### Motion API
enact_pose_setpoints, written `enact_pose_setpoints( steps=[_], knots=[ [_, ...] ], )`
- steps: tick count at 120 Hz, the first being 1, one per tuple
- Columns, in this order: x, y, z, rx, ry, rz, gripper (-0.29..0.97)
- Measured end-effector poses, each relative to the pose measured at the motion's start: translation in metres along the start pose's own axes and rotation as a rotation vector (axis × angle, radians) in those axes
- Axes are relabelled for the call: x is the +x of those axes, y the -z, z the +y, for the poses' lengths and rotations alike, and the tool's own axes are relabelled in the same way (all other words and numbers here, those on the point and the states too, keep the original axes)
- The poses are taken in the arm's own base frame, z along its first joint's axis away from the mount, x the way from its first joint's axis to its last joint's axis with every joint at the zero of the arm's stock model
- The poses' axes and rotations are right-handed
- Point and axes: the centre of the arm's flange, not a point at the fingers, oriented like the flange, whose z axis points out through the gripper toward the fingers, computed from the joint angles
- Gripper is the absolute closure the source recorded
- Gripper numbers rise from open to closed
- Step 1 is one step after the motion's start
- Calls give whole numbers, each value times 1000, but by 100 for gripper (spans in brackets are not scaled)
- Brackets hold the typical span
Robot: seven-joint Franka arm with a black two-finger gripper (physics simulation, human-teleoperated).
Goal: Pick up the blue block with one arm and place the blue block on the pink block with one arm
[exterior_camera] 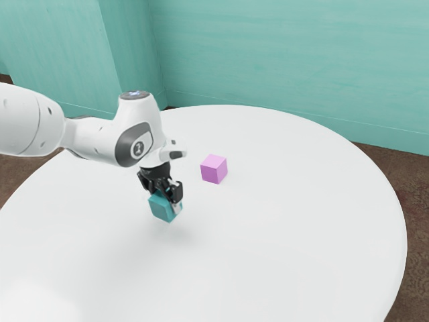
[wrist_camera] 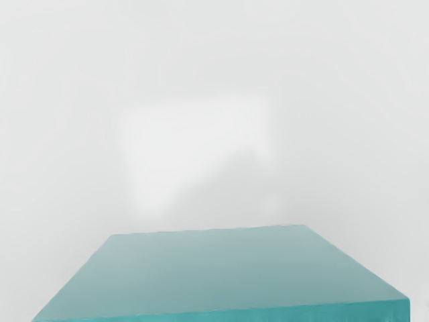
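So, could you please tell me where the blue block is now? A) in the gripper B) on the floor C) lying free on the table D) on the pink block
A: the gripper is shut on the blue block, apart from the pink block on the table.

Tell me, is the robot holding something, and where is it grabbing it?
Yes: the gripper holds the blue block by two opposite sides, near its top, up off the table.

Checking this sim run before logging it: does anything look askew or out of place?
Only mildly: the small teal-blue cube hangs tilted in the black two-finger gripper, clear of the round white table. The pink cube sits flat, apart.
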Motion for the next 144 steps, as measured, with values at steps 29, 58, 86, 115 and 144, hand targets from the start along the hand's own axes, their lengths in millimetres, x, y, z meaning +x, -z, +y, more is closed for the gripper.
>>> enact_pose_setpoints(
  steps=[29,58,86,115,144],
  knots=[
    [104,84,14,8,-12,106,32],
    [178,63,10,-19,50,-3,32],
    [181,24,-9,-45,113,-115,32],
    [181,43,12,-33,120,-87,33],
    [191,20,-4,17,128,70,36]
  ],
)
